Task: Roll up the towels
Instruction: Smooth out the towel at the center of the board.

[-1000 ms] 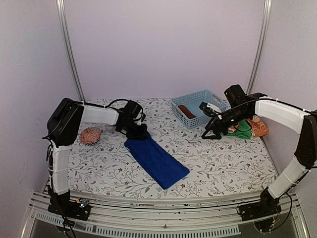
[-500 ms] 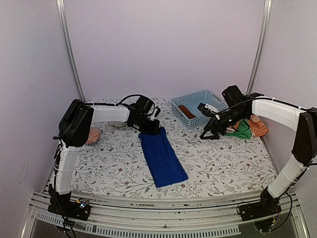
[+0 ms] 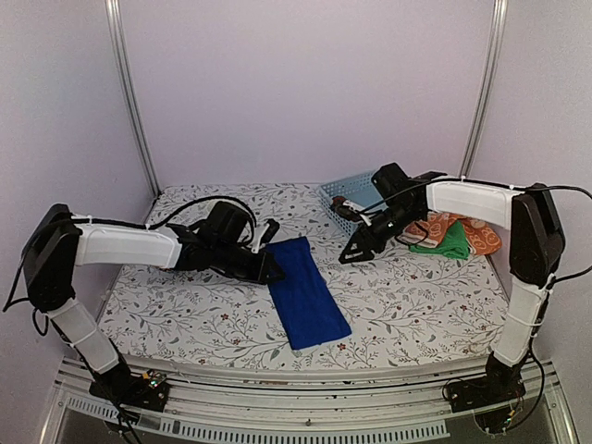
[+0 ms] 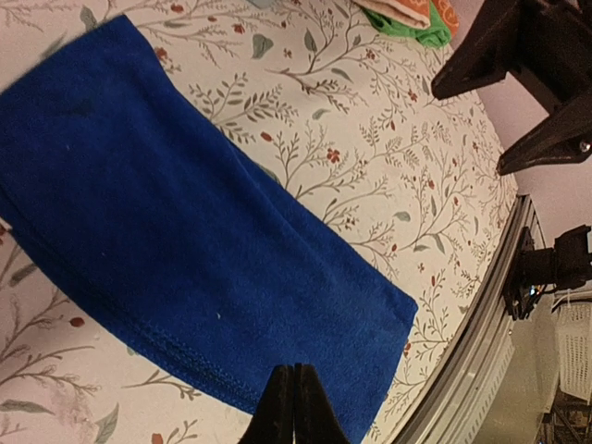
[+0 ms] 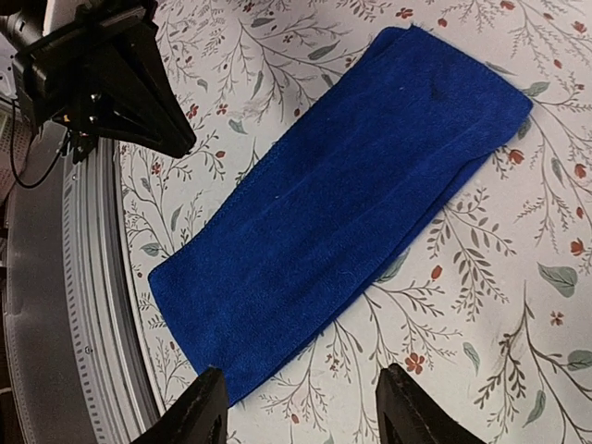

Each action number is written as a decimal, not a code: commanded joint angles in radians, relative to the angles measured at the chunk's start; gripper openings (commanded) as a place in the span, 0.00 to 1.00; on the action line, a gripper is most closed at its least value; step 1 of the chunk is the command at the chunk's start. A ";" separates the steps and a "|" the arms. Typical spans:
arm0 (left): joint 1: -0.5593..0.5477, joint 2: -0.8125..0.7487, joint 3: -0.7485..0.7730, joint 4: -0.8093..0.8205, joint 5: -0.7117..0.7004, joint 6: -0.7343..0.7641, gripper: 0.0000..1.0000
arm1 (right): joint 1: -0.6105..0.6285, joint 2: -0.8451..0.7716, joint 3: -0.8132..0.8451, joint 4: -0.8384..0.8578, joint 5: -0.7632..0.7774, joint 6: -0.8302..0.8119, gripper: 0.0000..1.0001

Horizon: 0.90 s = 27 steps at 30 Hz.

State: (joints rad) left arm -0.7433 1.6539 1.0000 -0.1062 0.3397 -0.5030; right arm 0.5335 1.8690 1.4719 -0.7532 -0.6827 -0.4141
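Note:
A royal-blue towel point(image 3: 303, 291) lies flat as a long folded strip in the middle of the table; it also shows in the left wrist view point(image 4: 176, 231) and the right wrist view point(image 5: 351, 203). My left gripper point(image 3: 269, 273) is shut, its tips point(image 4: 294, 412) over the towel's long left edge, holding nothing. My right gripper point(image 3: 355, 251) is open and empty, hovering to the right of the towel's far end point(image 5: 305, 416). An orange patterned towel point(image 3: 476, 233) and a green towel point(image 3: 449, 242) lie at the far right. The rust-brown towel is partly hidden.
A pale blue lattice basket point(image 3: 340, 196) stands at the back, mostly hidden behind my right arm. The table's metal front rail point(image 3: 296, 407) runs just past the towel's near end. The side walls stand close on both sides.
The towel was dragged and turned to lie nearly straight front to back. My left gripper left its far corner and rose above its left edge. My right gripper moved left toward the towel.

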 commanded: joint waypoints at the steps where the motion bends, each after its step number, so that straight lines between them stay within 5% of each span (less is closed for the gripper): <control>1: -0.020 0.005 -0.069 0.101 0.041 -0.062 0.02 | 0.038 0.115 0.092 -0.004 -0.066 0.078 0.54; 11: -0.022 0.147 -0.010 0.208 -0.067 -0.121 0.04 | 0.076 0.342 0.201 -0.029 -0.129 0.125 0.46; 16: 0.025 0.295 0.030 0.320 0.089 -0.160 0.04 | 0.080 0.419 0.207 -0.028 -0.150 0.139 0.45; 20: 0.022 0.366 0.018 0.269 0.089 -0.176 0.04 | 0.082 0.452 0.153 -0.007 -0.081 0.182 0.39; 27: 0.046 0.263 -0.114 0.117 -0.091 -0.136 0.04 | 0.082 0.406 -0.014 0.094 0.023 0.256 0.36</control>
State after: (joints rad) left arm -0.7143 1.9472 0.9516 0.1654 0.3614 -0.6720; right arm 0.6064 2.2528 1.5661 -0.6689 -0.7990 -0.2169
